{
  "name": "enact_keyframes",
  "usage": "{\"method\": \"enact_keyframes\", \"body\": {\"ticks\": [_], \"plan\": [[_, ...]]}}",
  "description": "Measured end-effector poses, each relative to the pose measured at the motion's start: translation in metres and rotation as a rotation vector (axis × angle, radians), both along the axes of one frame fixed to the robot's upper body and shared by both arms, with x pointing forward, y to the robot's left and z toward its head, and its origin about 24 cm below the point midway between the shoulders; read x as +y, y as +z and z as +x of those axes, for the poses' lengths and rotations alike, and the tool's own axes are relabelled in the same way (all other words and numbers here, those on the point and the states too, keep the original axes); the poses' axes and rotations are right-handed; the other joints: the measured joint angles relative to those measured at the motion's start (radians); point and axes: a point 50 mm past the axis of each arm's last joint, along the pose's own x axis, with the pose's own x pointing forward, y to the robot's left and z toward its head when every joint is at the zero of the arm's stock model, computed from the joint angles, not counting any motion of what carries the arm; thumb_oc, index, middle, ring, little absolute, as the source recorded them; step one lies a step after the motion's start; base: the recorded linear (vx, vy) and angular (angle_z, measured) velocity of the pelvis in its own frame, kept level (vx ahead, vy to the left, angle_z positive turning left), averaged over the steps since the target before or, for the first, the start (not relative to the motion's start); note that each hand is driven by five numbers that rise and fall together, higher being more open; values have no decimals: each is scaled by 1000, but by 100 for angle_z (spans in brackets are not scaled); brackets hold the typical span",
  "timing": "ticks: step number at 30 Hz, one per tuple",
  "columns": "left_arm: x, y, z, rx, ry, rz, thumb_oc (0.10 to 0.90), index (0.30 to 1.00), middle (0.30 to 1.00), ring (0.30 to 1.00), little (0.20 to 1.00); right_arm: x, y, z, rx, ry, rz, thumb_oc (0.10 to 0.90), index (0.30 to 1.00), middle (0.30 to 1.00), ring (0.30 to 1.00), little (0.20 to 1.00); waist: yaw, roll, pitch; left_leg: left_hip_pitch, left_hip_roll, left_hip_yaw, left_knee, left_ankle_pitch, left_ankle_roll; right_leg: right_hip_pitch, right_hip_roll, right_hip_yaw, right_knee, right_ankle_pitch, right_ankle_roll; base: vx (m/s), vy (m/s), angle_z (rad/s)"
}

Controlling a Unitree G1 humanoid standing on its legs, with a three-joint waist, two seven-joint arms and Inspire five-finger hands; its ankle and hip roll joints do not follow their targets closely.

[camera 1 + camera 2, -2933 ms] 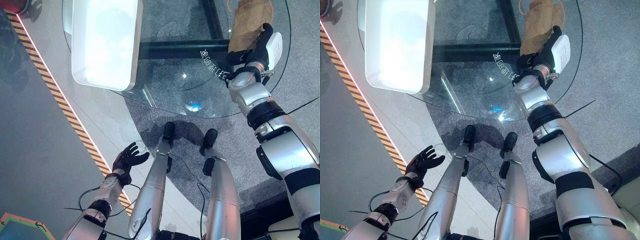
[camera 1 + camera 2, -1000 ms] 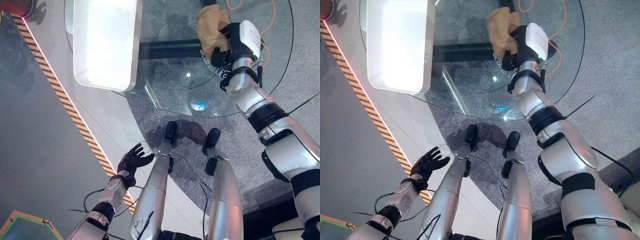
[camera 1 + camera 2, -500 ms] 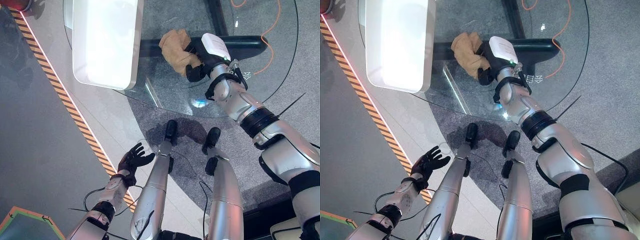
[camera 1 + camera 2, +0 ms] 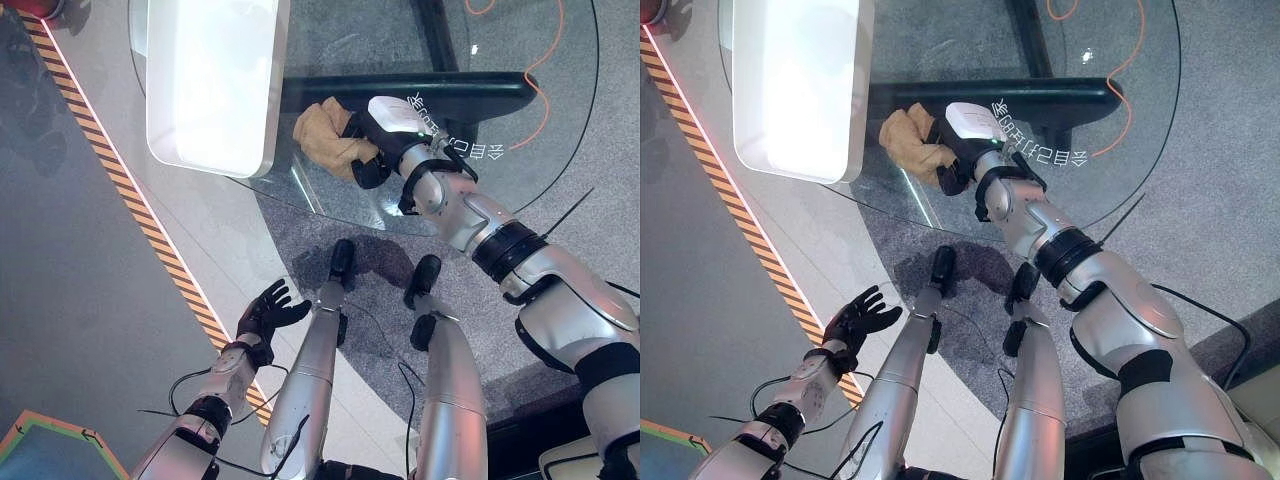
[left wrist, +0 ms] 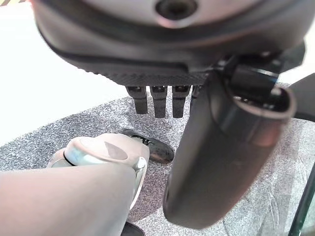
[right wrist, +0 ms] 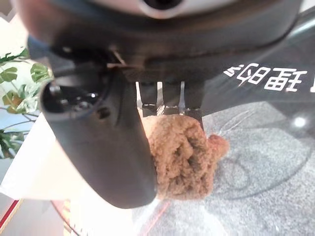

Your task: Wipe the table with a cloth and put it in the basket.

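My right hand [image 4: 388, 130] has the tan cloth [image 4: 322, 138] bunched on the glass worktop [image 4: 350, 40], toward its near left edge. It sits just beside the near right corner of the white tub [image 4: 210, 80], which I take for the basket. In the right wrist view the fingers [image 6: 170, 101] curl down over the top of the wad and the thumb closes against its side, so the grip is closed on the cloth.

The cloth looks soft, light and nappy. I expect it to crumple and drag rather than slide as one piece, and loose folds stick out past the fingers toward the tub. I judge the middle of the bunch the best place to grip, so no flap trails on the lift.

The tub's wall stands in the way: the cloth must go up over the rim. The dark bar [image 4: 480, 95] lies beneath the glass and the orange cable on top. My left hand [image 4: 265, 312] hangs with its fingers spread and empty over the floor near the striped tape [image 4: 130, 200], well apart from the worktop.
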Motion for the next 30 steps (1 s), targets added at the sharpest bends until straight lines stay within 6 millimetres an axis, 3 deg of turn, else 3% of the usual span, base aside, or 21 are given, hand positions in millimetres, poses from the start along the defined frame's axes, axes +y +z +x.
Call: {"method": "enact_keyframes", "body": {"ticks": [6,11,15,19,24,26,30], "plan": [[0,0,0,7,-2,0,800,900,900,900,900,0,-1,0,-7,1,0,100,300,300,300,200,0,0,0,0,0,-1,1,0,0,1,-1,0,0,1,-2,0,0,0],[0,-1,0,9,-1,0,800,900,900,900,900,0,-12,-1,-57,-31,63,100,300,300,300,200,-1,0,0,2,-1,-2,2,0,0,4,-2,0,0,2,-3,5,30,1],[1,-2,-1,12,-2,4,800,900,900,900,900,-6,-25,2,-93,-110,233,100,300,300,300,200,-2,1,-1,7,-2,-2,4,3,0,6,-5,0,7,0,-2,35,5,2],[1,-3,-2,11,1,3,800,900,900,900,900,-15,-26,5,-123,-193,404,100,300,300,300,200,9,3,-2,9,-5,-3,3,3,3,6,-9,1,10,-3,1,19,9,3],[2,-5,-6,9,8,3,800,900,900,900,900,-56,-4,9,-264,-389,656,100,300,300,300,200,25,3,-2,-2,-11,-2,2,3,3,1,-18,0,4,-2,3,2,32,6],[3,-9,-11,21,14,-2,800,900,900,900,900,-92,17,8,-383,-511,708,100,300,300,300,200,22,3,-2,-12,-20,7,4,6,9,-5,-22,6,-4,5,14,3,42,1],[4,-9,-11,21,27,-17,800,900,900,900,900,-136,37,0,-512,-646,748,100,300,300,300,200,15,3,-1,-25,-30,21,4,8,28,-17,-26,21,-5,14,30,-2,5,-3]]}}
